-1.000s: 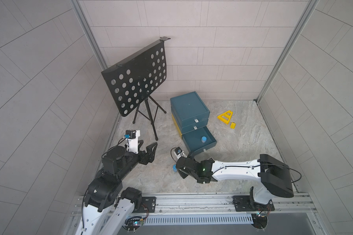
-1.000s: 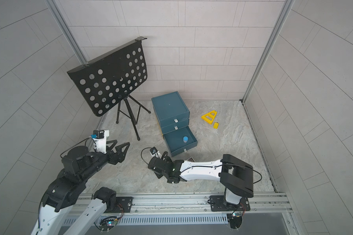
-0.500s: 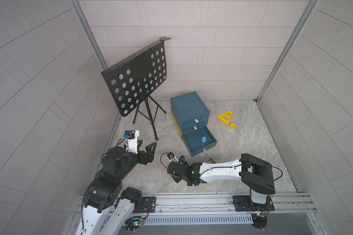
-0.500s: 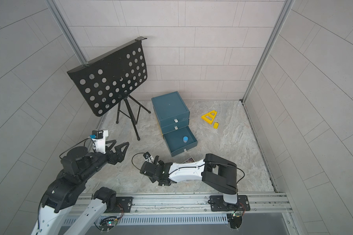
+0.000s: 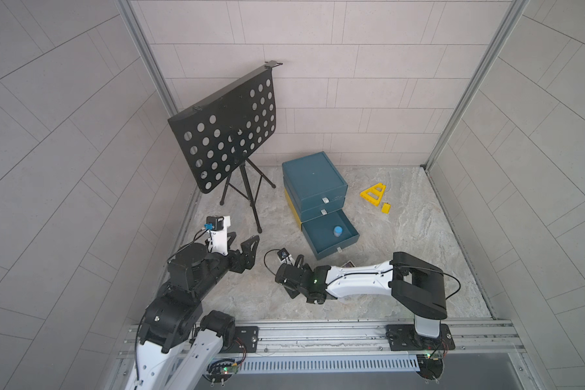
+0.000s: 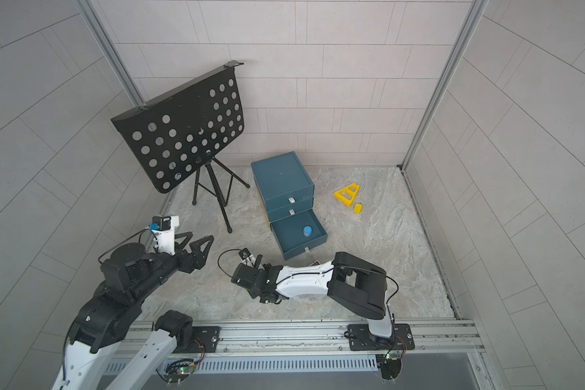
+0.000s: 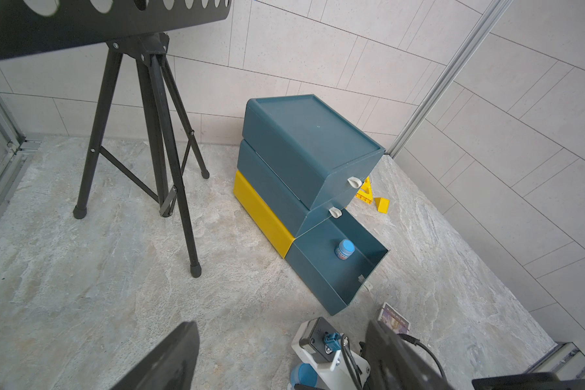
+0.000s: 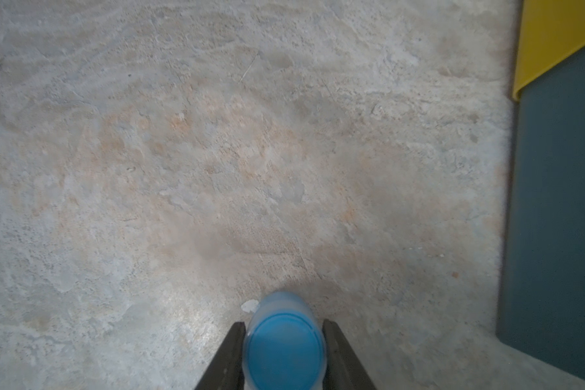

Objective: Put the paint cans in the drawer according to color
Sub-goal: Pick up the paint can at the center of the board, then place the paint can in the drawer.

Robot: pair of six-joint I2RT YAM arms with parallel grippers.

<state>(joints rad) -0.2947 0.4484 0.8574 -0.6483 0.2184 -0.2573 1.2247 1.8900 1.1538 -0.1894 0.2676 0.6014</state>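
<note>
Right gripper (image 8: 283, 323) narrower than before, snug around blue paint can (image 8: 284, 351)

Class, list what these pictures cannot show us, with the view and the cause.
Two shut upper drawers: contents hidden by their fronts in both top views.
Blue paint can: blurred and cut by the right wrist view's edge; hidden under the right arm in both top views.
Floor card: print too small in the left wrist view.

Worktop (image 5: 419, 243) clear up to open bottom drawer (image 5: 335, 249), roomy inside bar one blue paint can (image 5: 337, 231); music-stand legs (image 5: 252, 202) crowd the left, possibly a card (image 7: 395, 316) by its front.
</note>
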